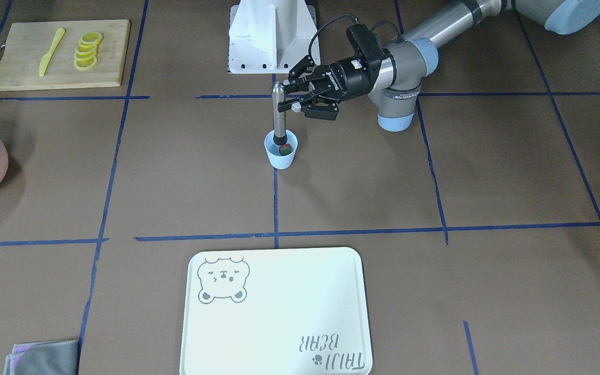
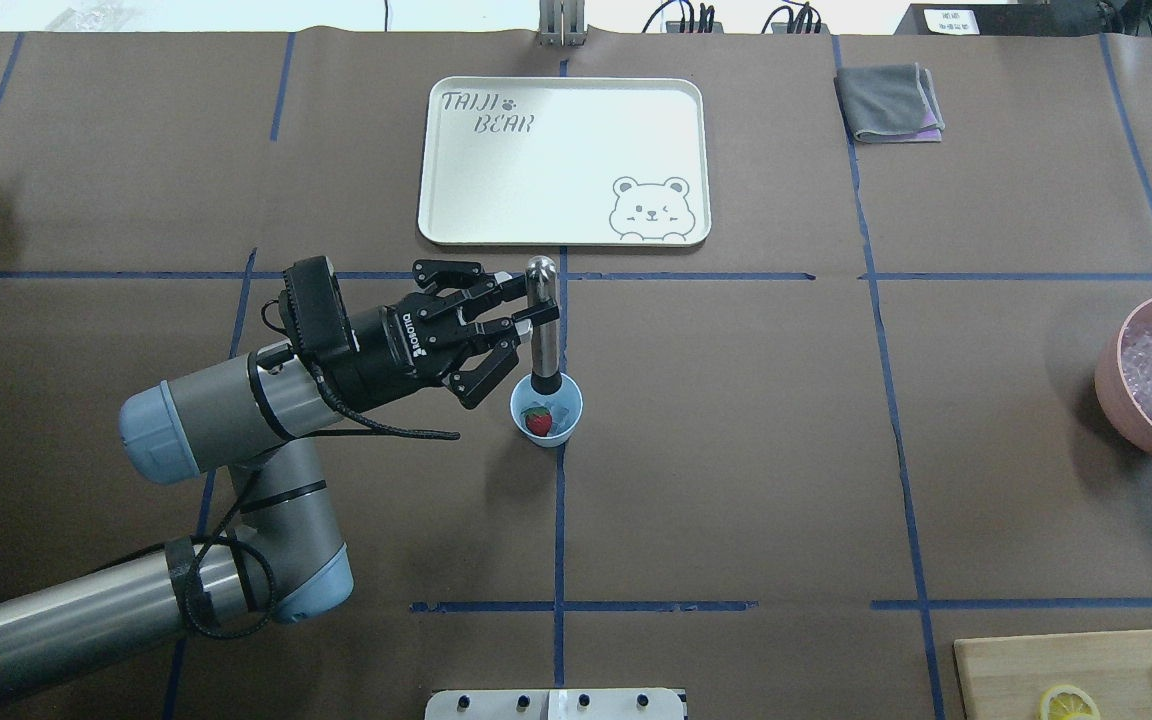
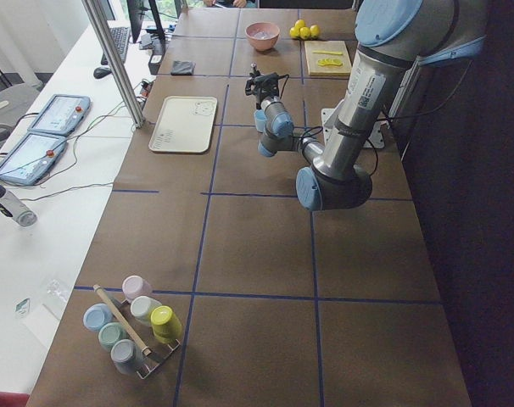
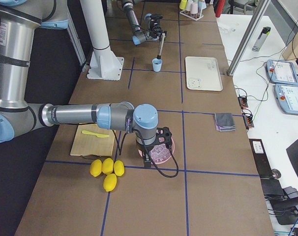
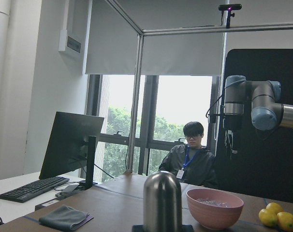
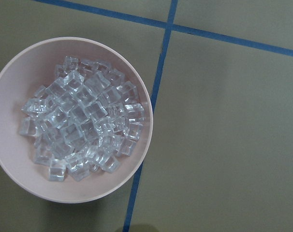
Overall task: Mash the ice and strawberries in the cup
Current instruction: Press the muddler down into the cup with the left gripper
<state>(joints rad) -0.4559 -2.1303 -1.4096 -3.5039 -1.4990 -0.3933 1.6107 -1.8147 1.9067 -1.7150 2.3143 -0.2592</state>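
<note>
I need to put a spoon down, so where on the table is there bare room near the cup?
The tray beyond the cup, away from the robot, is bare. So is the table stretch between the cup and the pink bowl. It is crowded at the cup itself, where the left gripper holds the muddler upright in it.

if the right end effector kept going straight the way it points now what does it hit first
Most likely the table top: the right end effector points down beside the pink bowl, though the gap is unclear.
</note>
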